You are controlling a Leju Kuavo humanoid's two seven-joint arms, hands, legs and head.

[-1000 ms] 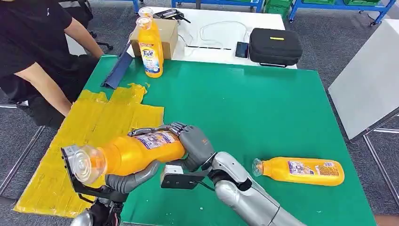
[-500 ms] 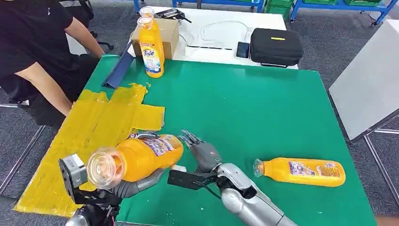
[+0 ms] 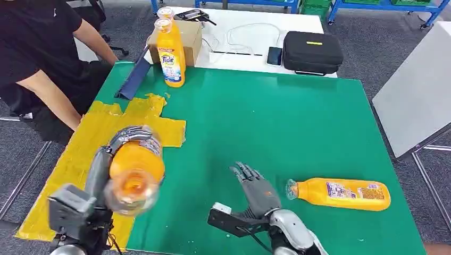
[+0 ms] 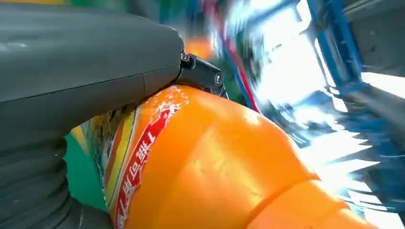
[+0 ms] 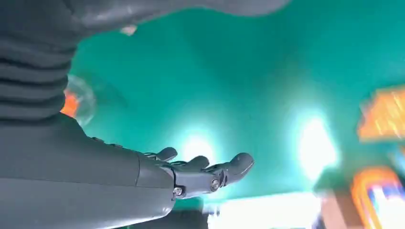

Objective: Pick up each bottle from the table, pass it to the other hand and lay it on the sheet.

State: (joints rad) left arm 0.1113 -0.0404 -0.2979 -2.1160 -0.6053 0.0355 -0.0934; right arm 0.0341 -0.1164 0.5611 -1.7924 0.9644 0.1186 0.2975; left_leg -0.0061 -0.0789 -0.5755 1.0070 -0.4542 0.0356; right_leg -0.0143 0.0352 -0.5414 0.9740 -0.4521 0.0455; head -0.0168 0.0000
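The left hand [image 3: 114, 151] gripped an orange bottle [image 3: 135, 170] at lower left, above the yellow sheet [image 3: 101, 133]. The right hand [image 3: 258, 188] hovered empty, fingers spread, over the green bench [image 3: 276, 122].

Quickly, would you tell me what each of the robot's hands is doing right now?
Left hand: holding an orange bottle above the yellow sheet.
Right hand: open, empty, fingers apart over the green table.

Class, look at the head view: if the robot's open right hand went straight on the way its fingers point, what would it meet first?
Probably nothing soon: the right hand points up the bare green table, left of the lying bottle. Depth is uncertain.
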